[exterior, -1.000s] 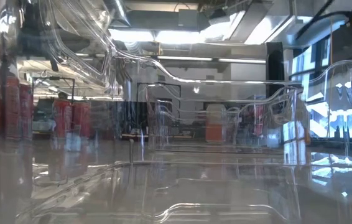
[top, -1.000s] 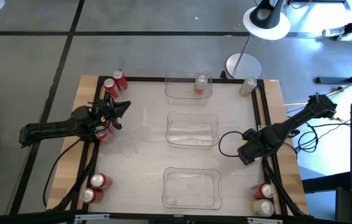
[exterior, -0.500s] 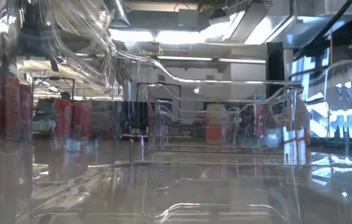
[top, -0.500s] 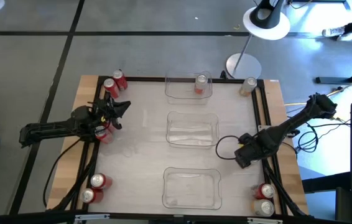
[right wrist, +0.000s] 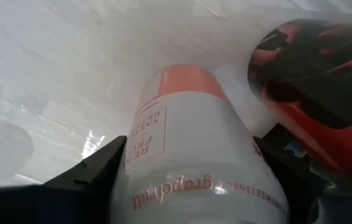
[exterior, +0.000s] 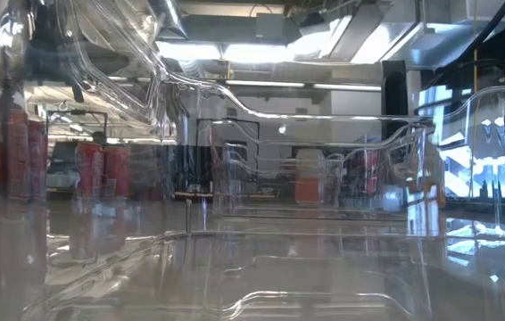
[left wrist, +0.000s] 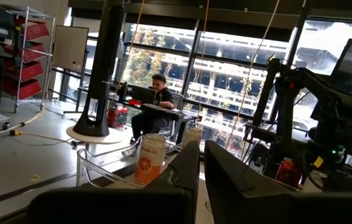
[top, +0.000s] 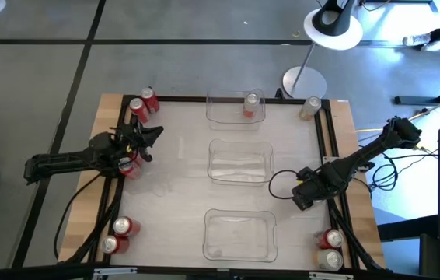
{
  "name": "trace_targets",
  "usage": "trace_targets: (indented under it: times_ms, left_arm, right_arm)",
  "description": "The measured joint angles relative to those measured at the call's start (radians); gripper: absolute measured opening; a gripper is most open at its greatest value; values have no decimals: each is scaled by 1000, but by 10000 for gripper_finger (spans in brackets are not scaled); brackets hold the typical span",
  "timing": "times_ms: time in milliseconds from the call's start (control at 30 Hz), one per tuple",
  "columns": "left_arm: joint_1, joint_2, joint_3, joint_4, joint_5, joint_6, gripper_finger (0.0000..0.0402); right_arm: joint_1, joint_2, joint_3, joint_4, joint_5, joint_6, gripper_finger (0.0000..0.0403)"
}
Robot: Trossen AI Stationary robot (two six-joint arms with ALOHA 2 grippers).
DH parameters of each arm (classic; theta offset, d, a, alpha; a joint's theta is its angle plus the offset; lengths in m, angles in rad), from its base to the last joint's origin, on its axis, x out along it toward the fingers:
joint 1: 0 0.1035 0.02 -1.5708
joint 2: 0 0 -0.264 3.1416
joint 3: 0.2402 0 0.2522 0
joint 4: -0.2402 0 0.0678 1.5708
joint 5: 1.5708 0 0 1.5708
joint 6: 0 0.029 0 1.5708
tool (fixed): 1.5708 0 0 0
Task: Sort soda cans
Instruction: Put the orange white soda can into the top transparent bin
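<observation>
Grip is kept by the right claw (top: 304,192), just right of the middle tray (top: 212,148): fingers wide, pressed on a pale can (right wrist: 188,137). Carrying has yet to begin; a matching tray must be chosen next. The left claw (top: 144,138), closed and empty, waits left of that tray.

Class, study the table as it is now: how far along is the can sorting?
Done: one can stands in the far tray. In hand: the right gripper is closed on a pale can. Left: the middle tray and near tray are empty, the corner cans are unsorted, and the left gripper is shut beside a red can.
</observation>
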Motion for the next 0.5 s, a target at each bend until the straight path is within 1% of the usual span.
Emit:
trace_targets:
  times_ms: [133,300,500]
  left_arm:
    - [0,0,0,0,0,0,17]
    - [0,0,0,0,0,0,17]
    - [0,0,0,0,0,0,17]
  right_arm:
    - [0,3,14,-18,8,-25,281]
    - [0,3,73,-10,41,-58,281]
    - [-6,3,162,-14,165,-137,284]
